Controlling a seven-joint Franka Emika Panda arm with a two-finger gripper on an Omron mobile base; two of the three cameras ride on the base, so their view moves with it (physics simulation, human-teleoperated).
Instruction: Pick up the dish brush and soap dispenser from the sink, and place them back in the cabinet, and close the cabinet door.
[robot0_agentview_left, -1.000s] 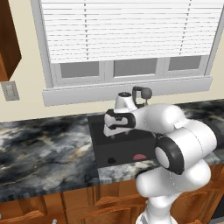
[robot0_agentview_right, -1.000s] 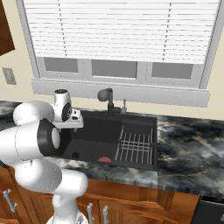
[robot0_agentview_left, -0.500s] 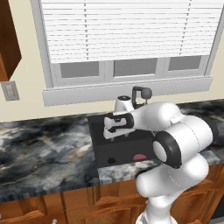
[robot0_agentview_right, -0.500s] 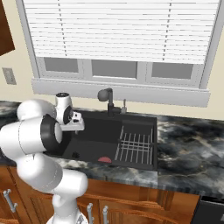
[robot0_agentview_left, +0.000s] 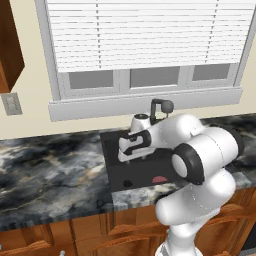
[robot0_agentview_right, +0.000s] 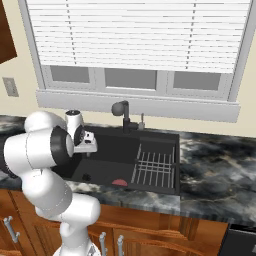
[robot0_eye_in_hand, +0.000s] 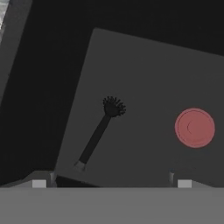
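Note:
The black sink (robot0_agentview_right: 150, 137) is set into the marbled countertop, and its floor (robot0_eye_in_hand: 144, 74) lies under my hand. The soap dispenser shows as a low reddish-pink round shape (robot0_eye_in_hand: 194, 127) on that floor, near the front wall (robot0_agentview_left: 159, 179) (robot0_agentview_right: 119, 182). My gripper (robot0_agentview_left: 127, 154) (robot0_agentview_right: 88, 146) hangs open over the sink's left half, above the brush, with nothing between its fingers (robot0_eye_in_hand: 111, 183). The soap dispenser is in view. A reddish-brown piece of the cabinet (robot0_agentview_left: 10, 45) shows at the upper left; I cannot tell whether it is the cabinet door.
The dish brush, a thin dark stick shape with a frayed round end (robot0_eye_in_hand: 99, 131), lies on the sink floor left of the red shape. A wire rack (robot0_agentview_right: 155, 167) fills the sink's right half. The black faucet (robot0_agentview_left: 161, 107) stands behind the basin. Wooden drawers (robot0_agentview_right: 30, 220) run below.
My hand has sunk slightly over the sink. It has stayed open. The things in the sink have not moved.

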